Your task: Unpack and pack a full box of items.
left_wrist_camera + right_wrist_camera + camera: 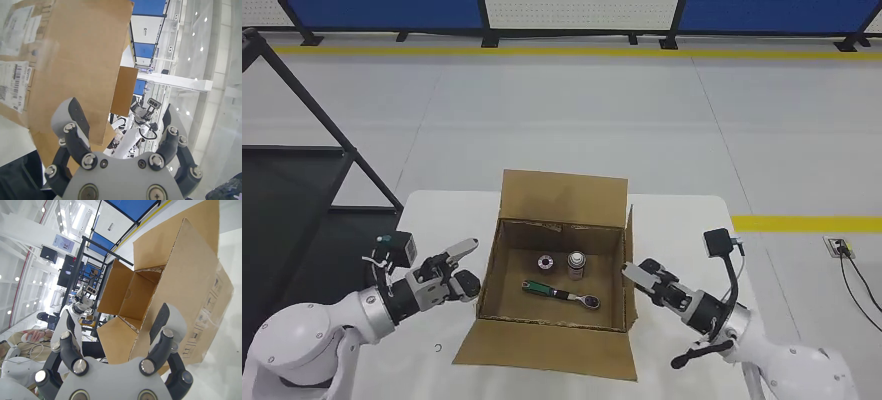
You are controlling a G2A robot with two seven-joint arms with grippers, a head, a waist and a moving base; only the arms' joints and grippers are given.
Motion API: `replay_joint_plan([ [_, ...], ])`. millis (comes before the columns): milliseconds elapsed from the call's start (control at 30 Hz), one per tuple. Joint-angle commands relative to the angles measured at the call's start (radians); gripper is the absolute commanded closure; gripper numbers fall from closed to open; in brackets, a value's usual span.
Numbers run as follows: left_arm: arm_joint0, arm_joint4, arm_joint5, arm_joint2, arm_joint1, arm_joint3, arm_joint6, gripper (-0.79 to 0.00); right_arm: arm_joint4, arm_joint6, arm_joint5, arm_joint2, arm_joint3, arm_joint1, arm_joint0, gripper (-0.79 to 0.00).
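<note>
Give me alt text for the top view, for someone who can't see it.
An open cardboard box sits on a white table, holding a green-handled ratchet wrench, a small can and a small round part. The left hand and right hand flank the box, both open and empty.

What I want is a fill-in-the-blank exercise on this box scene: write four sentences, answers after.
The cardboard box on the white table has its top flaps ____.
The wrench with the green handle lies ____ the box.
Counting the small can and the small round piece too, the box holds ____ things.
The left gripper and the right gripper each hold ____.
Missing words: open; inside; three; nothing.
</note>
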Motion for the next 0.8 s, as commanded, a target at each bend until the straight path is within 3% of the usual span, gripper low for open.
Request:
replay_joint_plan([
  [0, -0.021, 0.0, 0.008, 0.037, 0.0, 0.018, 0.014, -0.785, 0.02, -0.015, -0.004, -0.019, 0.019, 0.0, 0.007, -0.785],
  [133, -0.065, 0.001, 0.047, 0.101, 0.0, 0.059, 0.037, -0.785, 0.052, -0.057, 0.041, -0.075, 0.072, -0.004, 0.034, -0.785],
  [600, -0.065, 0.001, 0.047, 0.101, 0.0, 0.059, 0.037, -0.785, 0.037, -0.055, 0.059, -0.091, 0.089, -0.003, 0.046, -0.785],
  [767, -0.051, 0.017, 0.02, 0.124, 0.003, 0.034, 0.055, -0.785, 0.017, -0.051, 0.059, -0.15, 0.114, -0.002, 0.06, -0.785],
])
